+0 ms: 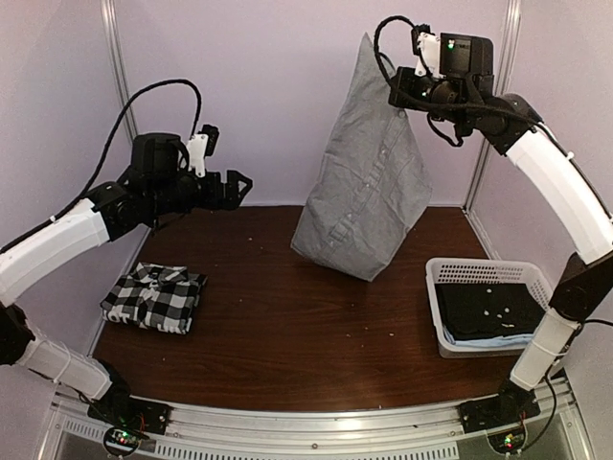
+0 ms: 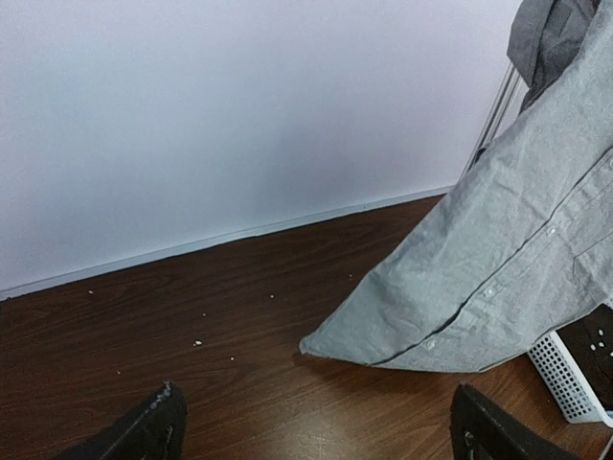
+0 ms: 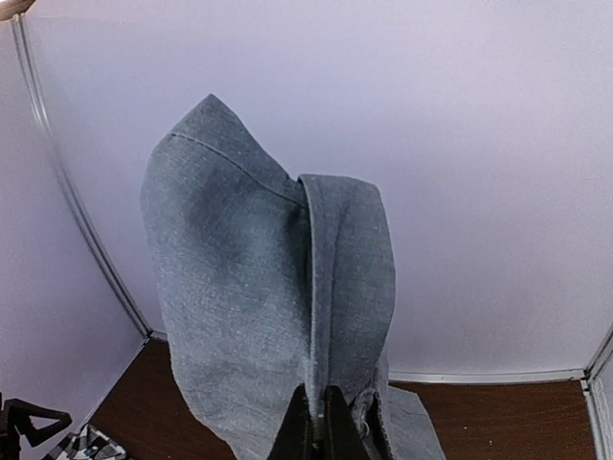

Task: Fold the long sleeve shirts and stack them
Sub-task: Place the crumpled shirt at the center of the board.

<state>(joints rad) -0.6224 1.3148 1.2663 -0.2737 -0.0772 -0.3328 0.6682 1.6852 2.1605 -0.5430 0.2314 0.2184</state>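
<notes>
My right jaws: pinched shut on the top of the grey shirt (image 1: 369,182), which hangs over the far middle of the counter (image 1: 287,335).
My left jaws: spread wide, holding nothing, left of it.
Second shirt: the checked shirt (image 1: 155,297) lies folded, near left.
Container: white basket (image 1: 479,271), near right, dark cloth (image 1: 484,311) inside.

your left arm (image 1: 57,240) reaches in from the left side with its forearm roughly level, held in the air. the left pincer (image 1: 239,186) points toward the centre, both fingers (image 2: 144,431) spread wide and holding nothing. your right arm (image 1: 565,192) rises steeply, then bends back toward the centre at the top. the right pincer (image 1: 397,93) sits high, fingers pressed together on the grey shirt (image 1: 364,182).
</notes>
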